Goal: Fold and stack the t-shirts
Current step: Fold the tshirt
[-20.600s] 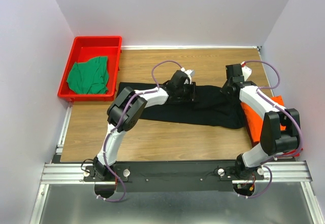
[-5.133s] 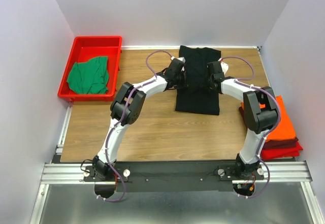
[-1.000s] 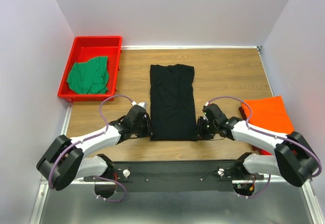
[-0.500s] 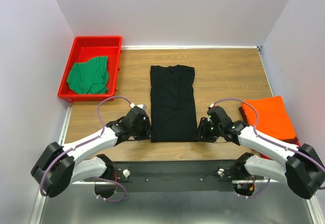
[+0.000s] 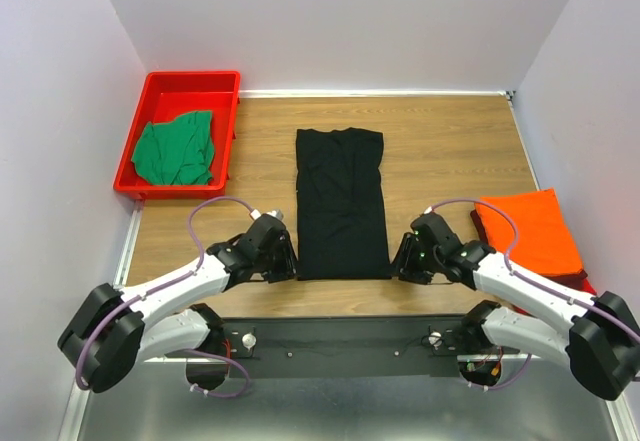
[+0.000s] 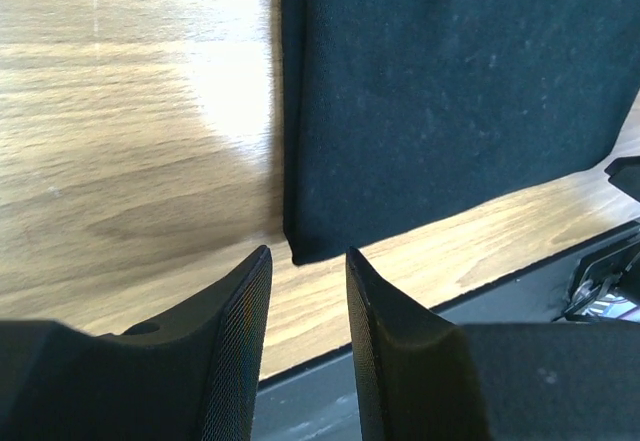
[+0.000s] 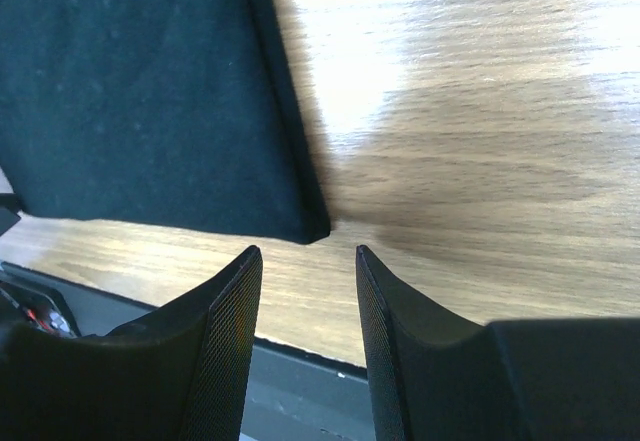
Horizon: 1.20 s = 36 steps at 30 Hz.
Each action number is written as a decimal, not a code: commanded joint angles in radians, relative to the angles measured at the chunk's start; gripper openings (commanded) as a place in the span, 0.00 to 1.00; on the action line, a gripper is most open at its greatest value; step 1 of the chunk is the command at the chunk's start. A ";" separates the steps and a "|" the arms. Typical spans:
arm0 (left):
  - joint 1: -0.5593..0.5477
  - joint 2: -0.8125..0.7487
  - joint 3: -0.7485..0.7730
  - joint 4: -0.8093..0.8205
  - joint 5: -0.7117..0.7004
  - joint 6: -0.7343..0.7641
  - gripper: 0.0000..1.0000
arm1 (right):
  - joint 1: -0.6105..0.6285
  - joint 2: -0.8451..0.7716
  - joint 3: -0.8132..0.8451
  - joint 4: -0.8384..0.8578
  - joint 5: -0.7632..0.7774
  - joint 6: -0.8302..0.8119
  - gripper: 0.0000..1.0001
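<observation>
A: Where is the black shirt (image 5: 340, 201)?

B: It lies flat as a long strip in the middle of the tabletop (image 5: 450, 151). Your left tool (image 6: 307, 261) and right tool (image 7: 308, 256) are parted and empty, each just short of a near corner.

A: And the next move?

B: You probably pinch the 2 corners through every layer, then lift them evenly toward the collar.

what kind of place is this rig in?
Most likely a lab robot cell, not a home: plain white walls box in a wooden table edged by an aluminium frame, the left arm and right arm are mounted at its near edge, and a black t-shirt lies as the workpiece.
</observation>
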 commanded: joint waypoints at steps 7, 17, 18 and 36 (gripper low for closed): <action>-0.011 0.075 -0.054 0.120 0.024 -0.015 0.43 | 0.006 0.095 -0.045 0.109 0.008 0.035 0.49; -0.014 0.129 -0.074 0.180 0.033 -0.016 0.41 | 0.006 0.128 -0.055 0.142 0.008 0.041 0.45; -0.016 0.140 -0.074 0.186 0.034 -0.016 0.40 | 0.005 0.131 -0.052 0.146 0.008 0.040 0.43; -0.028 0.032 0.055 0.086 0.120 0.015 0.00 | 0.005 -0.029 0.051 0.049 -0.093 -0.112 0.00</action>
